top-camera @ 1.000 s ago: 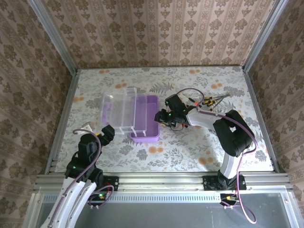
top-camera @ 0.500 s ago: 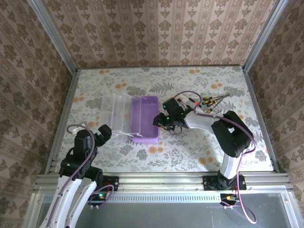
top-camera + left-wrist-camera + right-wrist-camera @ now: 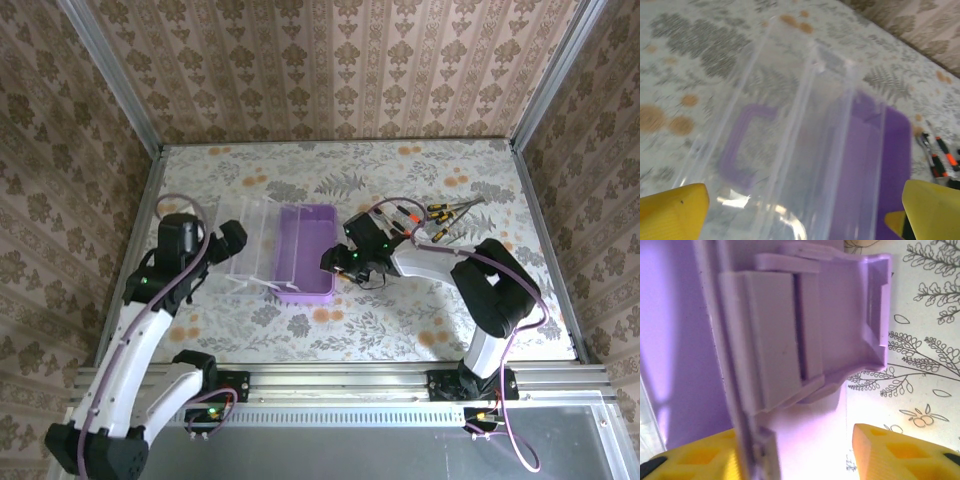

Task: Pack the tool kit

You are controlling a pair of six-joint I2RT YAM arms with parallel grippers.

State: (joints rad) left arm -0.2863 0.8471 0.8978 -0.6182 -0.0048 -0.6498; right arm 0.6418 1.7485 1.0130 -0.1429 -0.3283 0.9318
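Floral-print desk (image 3: 420, 320) spans the wallpapered cell. Left of centre on it sits the case (image 3: 305, 250), open: a shallow purple tray with rounded corners. Its clear lid (image 3: 250, 235) is laid out to the left, and a purple handle (image 3: 735, 150) shows through the plastic. The left tool (image 3: 228, 243) hovers over the lid, fingers spread wide and holding nothing. The right tool (image 3: 335, 260) straddles the tray's right wall beside the purple latch (image 3: 840, 325), fingers apart, not clamping. Small orange-and-black-handled implements (image 3: 440, 212) lie right of centre.
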